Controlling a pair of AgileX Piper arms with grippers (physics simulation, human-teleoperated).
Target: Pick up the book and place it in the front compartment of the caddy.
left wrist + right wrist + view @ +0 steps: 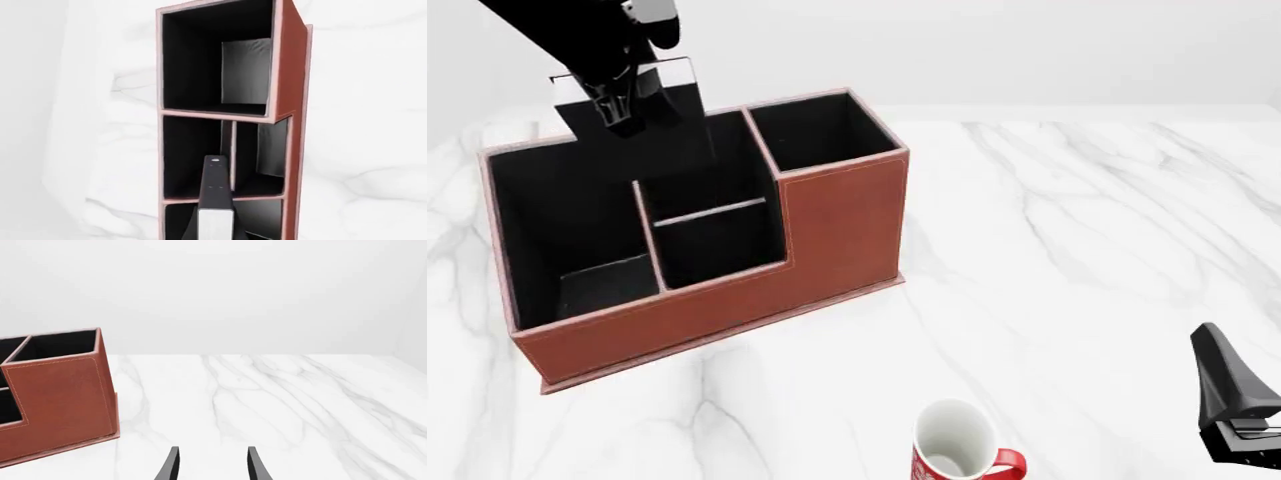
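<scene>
Right pincer [210, 465], fingers spread and holding nothing, hangs low over the counter [1068, 260], well right of the caddy [814, 240]. Left pincer [627, 95] pinches the book [215, 200] upright above the caddy's middle pockets.

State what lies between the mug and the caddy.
Only bare marble table separates the mug from the caddy, per the front view.

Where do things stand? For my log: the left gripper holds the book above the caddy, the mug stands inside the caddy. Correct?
No: the front view shows the mug on the table, outside the caddy. The left gripper does hold the book above it.
</scene>
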